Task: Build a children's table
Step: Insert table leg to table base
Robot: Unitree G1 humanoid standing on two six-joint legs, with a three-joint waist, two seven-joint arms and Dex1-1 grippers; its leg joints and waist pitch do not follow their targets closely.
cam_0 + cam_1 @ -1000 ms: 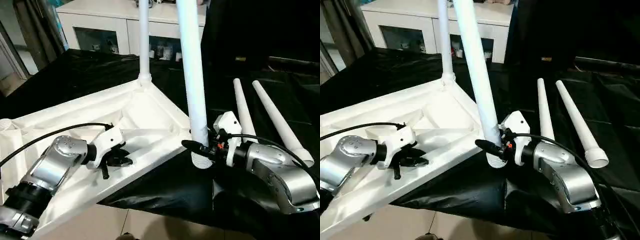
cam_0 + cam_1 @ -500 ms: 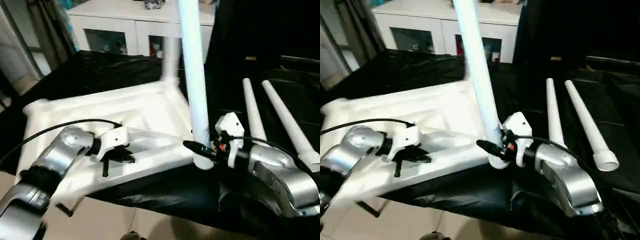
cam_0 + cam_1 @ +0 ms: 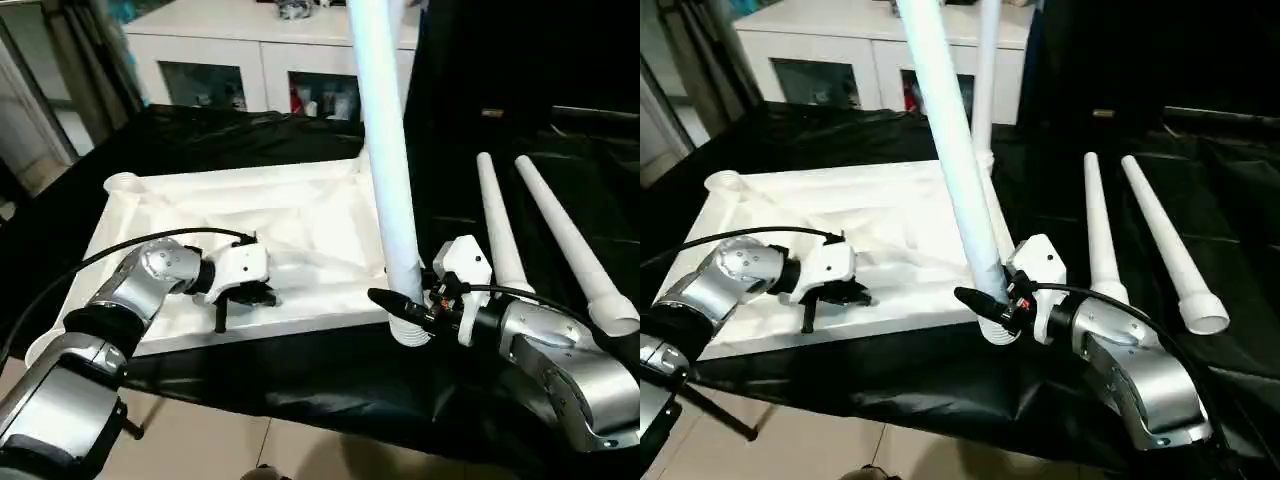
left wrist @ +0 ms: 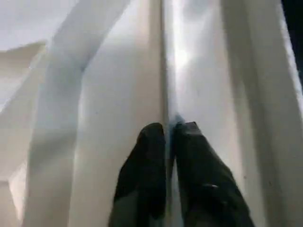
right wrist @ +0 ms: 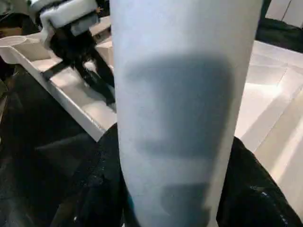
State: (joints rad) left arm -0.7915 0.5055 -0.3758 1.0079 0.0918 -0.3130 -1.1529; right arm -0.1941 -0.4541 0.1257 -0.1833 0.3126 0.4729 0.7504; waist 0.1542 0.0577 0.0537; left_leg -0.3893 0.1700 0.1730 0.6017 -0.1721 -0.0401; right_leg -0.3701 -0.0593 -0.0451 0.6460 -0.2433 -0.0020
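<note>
Tabletop (image 3: 300, 215) lies upside down, ribbed underside up, on the black-draped desk (image 3: 330, 385), near its front edge. One leg already stands in the far corner socket (image 3: 985, 60). Two spare legs (image 3: 545, 225) lie side by side on the cloth to the robot's right, well apart from the top.

Right claw (image 3: 405, 305) is clamped round the fat lower end of a fourth leg (image 3: 385, 150), jaws closed on the tube between them. Leg stands nearly upright, tilted slightly, its ribbed end just off the top's near right corner, hanging over the cloth rather than over a socket.

Left claw (image 4: 169, 137) has its fingers nearly pinched together on a thin upright rib of the underside, near the front rim. From the wrist view the rib runs between the two fingertips (image 4: 151, 142); looks like a hold to pull and turn the top.

Risks from here:
- Leg is long and gripped only at the bottom. Any wrist twitch swings the top end wide; it could knock the leg already standing.
- Tilt means the ribbed end meets the socket crooked, so it jams or skids off the rim.
- Pushing down at the corner may tip or slide the top on the slick cloth, near the desk edge. The pinch on a thin rib is a weak anchor and may slip.
- Cannot tell where the near corner socket sits; the leg and claw hide it.
</note>
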